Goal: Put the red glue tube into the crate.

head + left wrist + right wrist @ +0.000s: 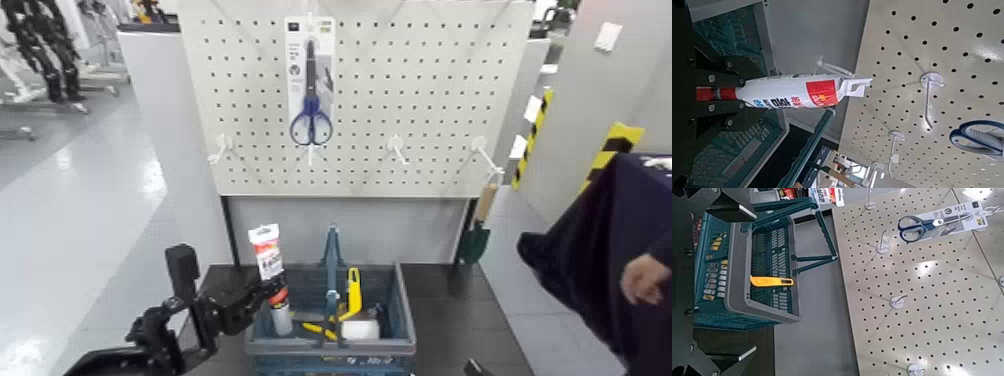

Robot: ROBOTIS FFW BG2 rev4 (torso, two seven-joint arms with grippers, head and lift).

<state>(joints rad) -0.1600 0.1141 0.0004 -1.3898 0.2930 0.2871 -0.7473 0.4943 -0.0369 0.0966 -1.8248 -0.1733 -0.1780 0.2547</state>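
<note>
Here the left gripper (262,293) is pinched on the red glue tube (269,272), holding it nearly upright at the left end of the crate (398,310). The tube's lower end dips inside the crate's left rim, while its labelled upper half stands clear above it, just left of the crate's tall blue handle (331,262). From the left wrist camera the tube (789,91) runs straight out from between the dark fingers (720,79) clamped on either side of it.

Inside the crate lie a yellow-handled tool (352,292) and a white item (360,329); what exactly they are is hard to tell. Behind the crate stands a white pegboard (420,90) with blue-handled scissors (310,75) on a card hanging from a hook.

The right gripper barely shows at the lower edge of the head view, and I cannot tell how its fingers stand; its camera looks at the crate (746,266) and pegboard (922,290). A person's hand (645,278) and dark sleeve (590,250) sit at the right.
</note>
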